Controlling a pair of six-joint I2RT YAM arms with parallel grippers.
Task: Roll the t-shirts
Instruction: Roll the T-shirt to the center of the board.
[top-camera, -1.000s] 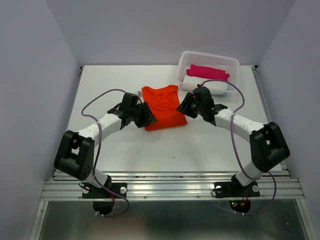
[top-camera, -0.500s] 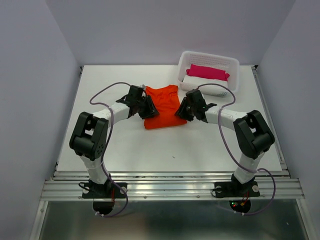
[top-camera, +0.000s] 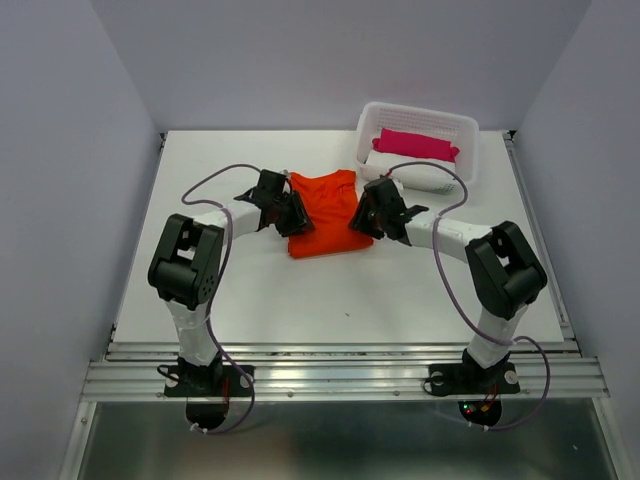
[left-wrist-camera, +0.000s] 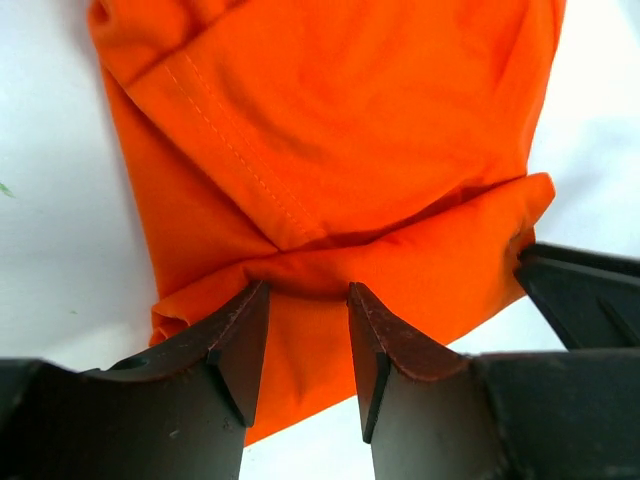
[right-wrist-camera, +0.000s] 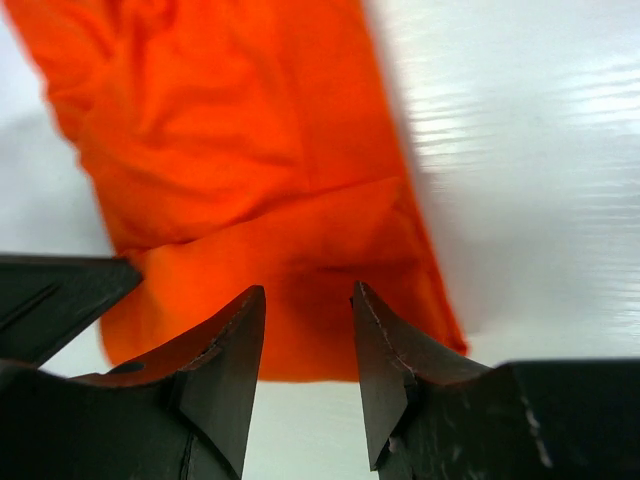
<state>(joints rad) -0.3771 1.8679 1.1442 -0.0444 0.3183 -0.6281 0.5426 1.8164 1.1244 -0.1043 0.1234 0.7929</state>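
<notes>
On the table (top-camera: 400, 290), centre: one orange t-shirt (top-camera: 325, 212), lying flat and folded narrow. Two grippers: left gripper (left-wrist-camera: 307, 292) at its left edge, right gripper (right-wrist-camera: 308, 292) at its right edge, both with jaws parted over the fabric. One basket (top-camera: 470, 165) at far right holds one pink bundle (top-camera: 415, 143) and one white bundle (top-camera: 388, 160).

Both arms are out over the middle. The left arm (top-camera: 215, 220) rises from its near-left base, folds at a raised elbow (top-camera: 183, 262) and runs its forearm right and far. The right arm (top-camera: 450, 237) mirrors it from the near right, forearm pointing left. The grippers face each other, apart. The left gripper (top-camera: 296, 215) is low, and in the left wrist view its dark fingers (left-wrist-camera: 235, 340) stand parted, a clear gap between the tips. The right gripper (top-camera: 357, 222) is just as low, jaws likewise parted.
</notes>
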